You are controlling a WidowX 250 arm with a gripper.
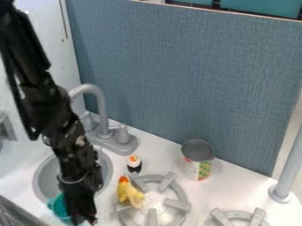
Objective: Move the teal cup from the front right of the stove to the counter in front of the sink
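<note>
The gripper (82,217) hangs at the front of the sink (42,181), next to a partly hidden teal object (59,206); whether its jaws are spread or pressed together cannot be told. A yellow toy (128,193) rests against the left burner (177,204), and a closed can (196,167) stands behind.

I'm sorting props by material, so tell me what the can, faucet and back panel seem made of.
Can: likely metal, its rimmed end dull gray, with a printed, probably paper, label around the side.
Faucet: probably plastic, given its even, matte gray; painted metal is possible.
Back panel: fabric or textured wallcovering, matte, judging by its fine woven-looking lines.
</note>
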